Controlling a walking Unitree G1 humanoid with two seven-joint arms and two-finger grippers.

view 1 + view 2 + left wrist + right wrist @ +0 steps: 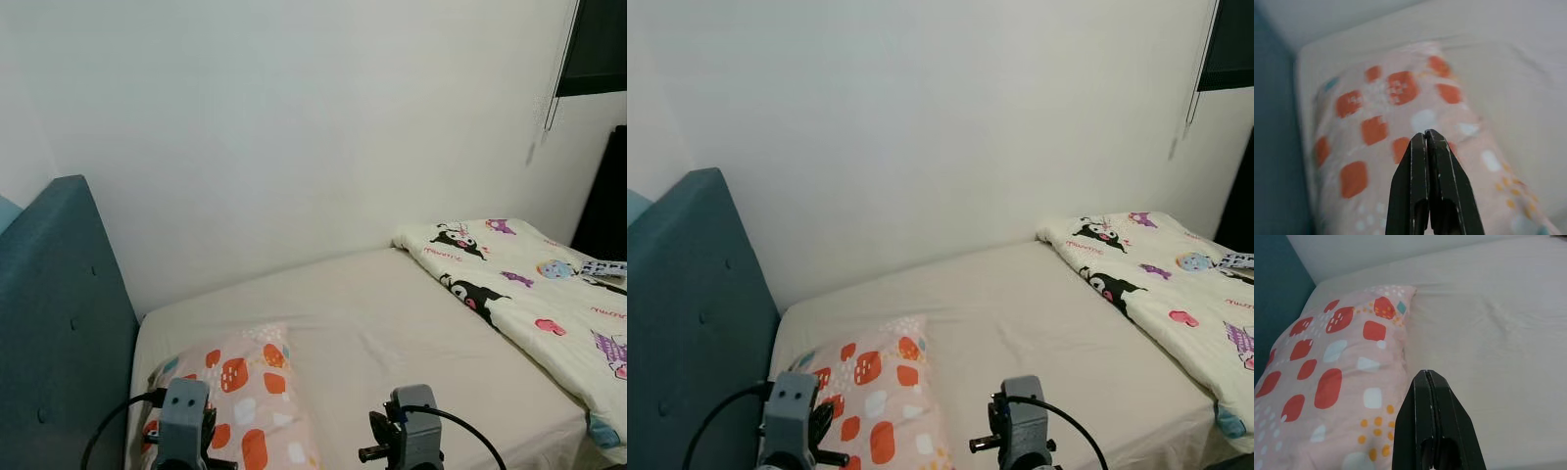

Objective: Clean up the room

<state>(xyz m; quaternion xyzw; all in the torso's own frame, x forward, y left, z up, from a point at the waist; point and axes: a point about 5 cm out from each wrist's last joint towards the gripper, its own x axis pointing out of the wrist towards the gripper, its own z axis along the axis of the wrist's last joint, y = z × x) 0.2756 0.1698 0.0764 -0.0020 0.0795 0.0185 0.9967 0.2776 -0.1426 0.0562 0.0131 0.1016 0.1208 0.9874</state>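
Note:
A pink pillow with orange and white patches lies at the head end of the bed, beside the teal headboard. A white cartoon-print blanket is bunched along the bed's right side. My left gripper hangs shut over the pillow, holding nothing. My right gripper is shut too, above the sheet just beside the pillow's edge. Both wrists show at the bottom of the head views.
A plain white wall runs behind the bed. A dark window with a hanging cord sits at the upper right. A small patterned item rests on the blanket near the right edge. Bare cream sheet spans the bed's middle.

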